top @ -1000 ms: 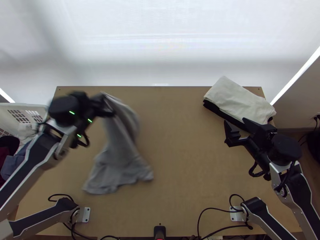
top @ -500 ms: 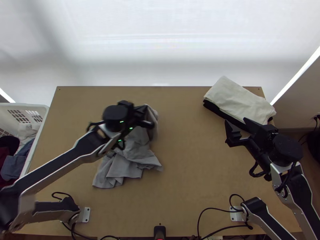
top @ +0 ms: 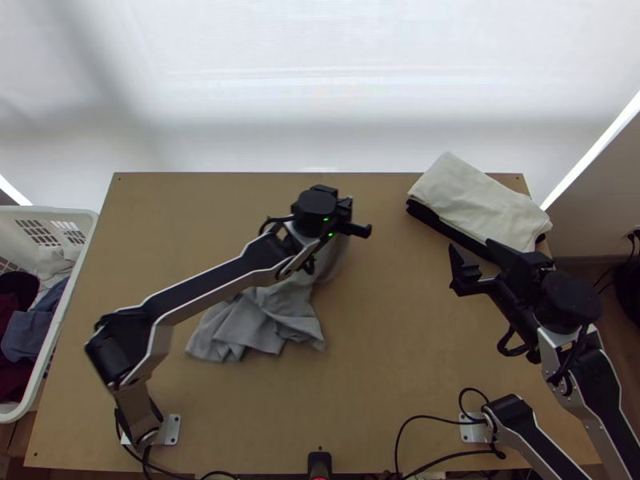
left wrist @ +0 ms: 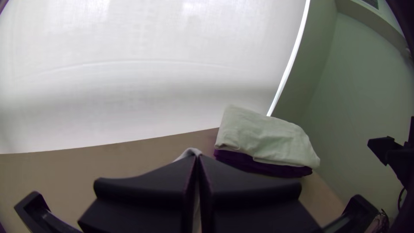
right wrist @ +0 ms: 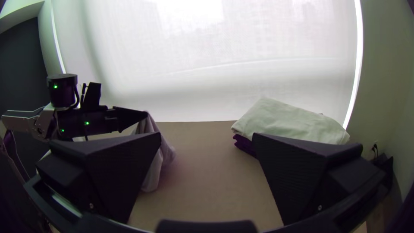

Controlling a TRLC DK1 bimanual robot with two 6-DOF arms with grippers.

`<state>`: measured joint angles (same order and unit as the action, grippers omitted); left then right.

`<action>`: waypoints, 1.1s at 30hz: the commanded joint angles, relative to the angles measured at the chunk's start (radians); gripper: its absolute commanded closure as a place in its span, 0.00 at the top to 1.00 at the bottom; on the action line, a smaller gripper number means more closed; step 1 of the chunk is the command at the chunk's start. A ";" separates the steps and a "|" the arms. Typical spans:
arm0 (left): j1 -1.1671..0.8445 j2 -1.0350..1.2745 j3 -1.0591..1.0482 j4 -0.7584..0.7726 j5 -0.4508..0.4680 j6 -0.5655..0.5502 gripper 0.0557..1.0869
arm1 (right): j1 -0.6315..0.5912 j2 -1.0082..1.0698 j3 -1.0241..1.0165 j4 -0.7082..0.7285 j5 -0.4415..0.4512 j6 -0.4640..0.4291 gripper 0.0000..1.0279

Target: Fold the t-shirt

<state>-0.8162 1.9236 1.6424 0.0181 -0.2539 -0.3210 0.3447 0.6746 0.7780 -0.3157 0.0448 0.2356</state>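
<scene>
My left gripper is above the middle of the table, shut on the grey t-shirt, whose lower part lies bunched on the wood, partly under the left arm. In the left wrist view the left gripper has its fingers pressed together, with a bit of grey t-shirt at their tips. The t-shirt hangs from that gripper in the right wrist view. At the table's right side, my right gripper stands open and holds nothing; its fingers are wide apart in its wrist view, right gripper.
At the far right of the table lies a stack with a folded cream cloth over a black one, close to my right gripper. A white basket of clothes stands beside the table's left edge.
The left gripper has moved to the right across the table, pulling the upper part of the t-shirt with it; the shirt's lower part has shifted a little. The right arm has stayed nearly still.
</scene>
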 commanded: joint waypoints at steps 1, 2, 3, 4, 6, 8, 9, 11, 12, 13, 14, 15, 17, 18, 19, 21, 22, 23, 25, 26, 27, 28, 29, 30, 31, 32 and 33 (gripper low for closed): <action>-0.018 0.057 0.111 0.019 -0.022 -0.024 0.05 | -0.004 -0.007 -0.022 0.006 0.004 0.010 0.97; -0.023 0.069 0.128 0.019 -0.024 -0.024 0.14 | -0.003 -0.006 -0.022 0.006 0.004 0.010 0.97; -0.023 0.075 0.143 0.011 -0.022 -0.024 0.30 | -0.003 -0.006 -0.020 0.006 0.004 0.010 0.97; -0.023 0.080 0.155 0.002 -0.022 -0.032 0.41 | -0.001 -0.006 -0.020 0.006 0.004 0.011 0.97; -0.015 0.080 0.165 0.006 -0.021 -0.050 0.87 | -0.001 -0.004 -0.019 0.006 0.004 0.011 0.97; -0.001 0.068 0.171 -0.001 -0.018 -0.052 0.96 | 0.000 -0.004 -0.017 0.003 0.004 0.011 0.97; 0.009 0.055 0.171 -0.001 -0.016 -0.059 0.96 | 0.002 -0.004 -0.016 0.000 0.004 0.011 0.97; 0.037 0.026 0.171 -0.003 -0.016 -0.082 0.96 | 0.010 -0.001 -0.011 -0.017 0.004 0.011 0.97; 0.051 0.011 0.172 -0.010 -0.016 -0.082 0.96 | 0.014 0.002 -0.009 -0.025 0.003 0.011 0.97; 0.065 -0.002 0.180 -0.033 -0.015 -0.079 0.96 | 0.023 0.006 -0.006 -0.034 0.000 0.010 0.97; 0.081 -0.011 0.200 -0.072 -0.012 -0.073 0.96 | 0.030 0.010 -0.003 -0.042 -0.006 0.010 0.97; 0.100 -0.017 0.223 -0.122 -0.010 -0.070 0.96 | 0.036 0.011 0.000 -0.045 -0.020 0.008 0.97; 0.135 -0.028 0.272 -0.225 -0.008 -0.056 0.96 | 0.065 0.016 0.020 -0.045 -0.025 0.001 0.96; 0.161 -0.043 0.284 -0.253 -0.010 -0.053 0.96 | 0.079 0.023 0.041 -0.051 -0.026 -0.007 0.96; 0.181 -0.063 0.287 -0.274 -0.008 -0.046 0.96 | 0.097 0.043 0.076 -0.060 -0.029 -0.010 0.97; 0.226 -0.109 0.287 -0.300 -0.008 -0.015 0.96 | 0.143 0.089 0.155 -0.083 -0.034 -0.030 0.96; 0.246 -0.132 0.287 -0.316 -0.008 -0.001 0.96 | 0.171 0.112 0.188 -0.086 -0.034 -0.047 0.96; 0.269 -0.152 0.287 -0.333 -0.008 0.016 0.96 | 0.203 0.138 0.219 -0.092 -0.034 -0.062 0.96; 0.318 -0.193 0.289 -0.365 -0.008 0.025 0.96 | 0.264 0.192 0.262 -0.106 -0.034 -0.090 0.96; 0.341 -0.215 0.292 -0.389 -0.004 0.033 0.96 | 0.300 0.218 0.277 -0.106 -0.034 -0.099 0.96; 0.367 -0.236 0.292 -0.412 -0.004 0.039 0.96 | 0.333 0.243 0.291 -0.106 -0.034 -0.104 0.96; 0.388 -0.256 0.292 -0.435 -0.004 0.039 0.96 | 0.366 0.269 0.303 -0.105 -0.034 -0.105 0.96; 0.402 -0.279 0.287 -0.466 -0.004 0.040 0.96 | 0.396 0.295 0.313 -0.102 -0.033 -0.107 0.96; 0.422 -0.302 0.283 -0.494 -0.005 0.048 0.96 | 0.424 0.324 0.323 -0.099 -0.033 -0.107 0.96; 0.443 -0.328 0.273 -0.515 -0.005 0.049 0.96 | 0.450 0.358 0.337 -0.097 -0.031 -0.098 0.96; 0.460 -0.350 0.263 -0.540 -0.005 0.051 0.96 | 0.478 0.395 0.346 -0.097 -0.031 -0.088 0.96; 0.473 -0.371 0.254 -0.564 -0.004 0.065 0.96 | 0.502 0.424 0.356 -0.097 -0.029 -0.088 0.96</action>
<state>-0.3725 1.6218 1.9091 -0.4992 -0.2626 -0.2859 0.7887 1.0168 1.1015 -0.4080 0.0109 0.1486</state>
